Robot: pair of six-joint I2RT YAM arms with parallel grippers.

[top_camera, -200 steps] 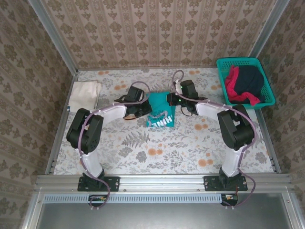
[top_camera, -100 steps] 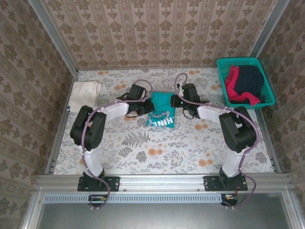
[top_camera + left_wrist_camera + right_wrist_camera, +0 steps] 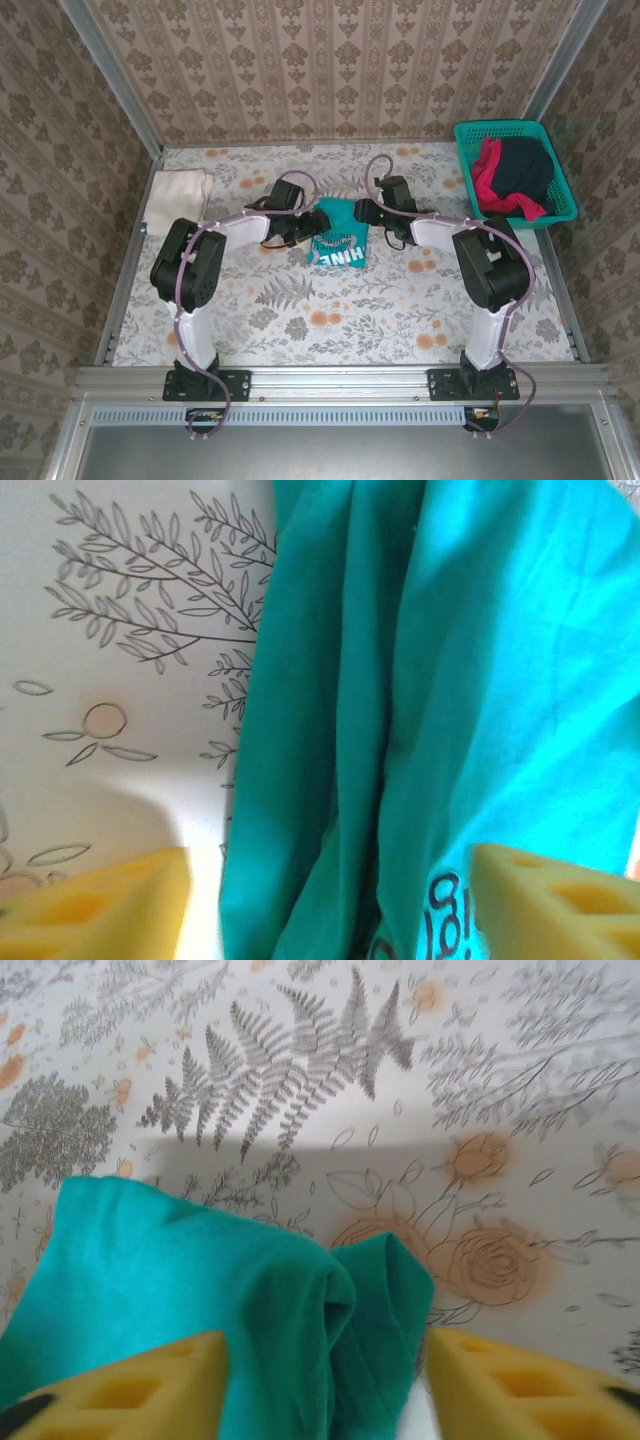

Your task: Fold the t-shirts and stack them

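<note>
From above, found the teal soft-cloth t-shirt (image 3: 337, 232) lying as a narrow folded bundle on the floral-patterned tabletop (image 3: 330, 305), a little beyond its middle. Noted its long axis running far to near, with the white-lettered end pointing toward the arm bases. Saw the left gripper (image 3: 306, 226) at the bundle's left edge and the right gripper (image 3: 359, 212) at its far right corner. Could not judge either set of fingers from this height. Spotted a folded cream-white cloth t-shirt (image 3: 178, 194) well apart at the far left. Also spotted a red t-shirt (image 3: 487, 172) and a dark navy t-shirt (image 3: 526, 165) heaped in the teal plastic mesh basket (image 3: 463, 160) at the far right.

Through the left wrist camera, saw yellow foam finger pads (image 3: 100, 905) spread wide, gripping nothing. Found teal cloth lying between and beyond them. Followed its long folds straight up the frame, with a scrap of print at the bottom edge and bare tabletop to the left.

Through the right wrist camera, saw yellow pads (image 3: 130, 1385) likewise parted and clamping nothing. Found a bunched, rounded end of the teal cloth between them, pointing away from the fingers onto the patterned surface.
</note>
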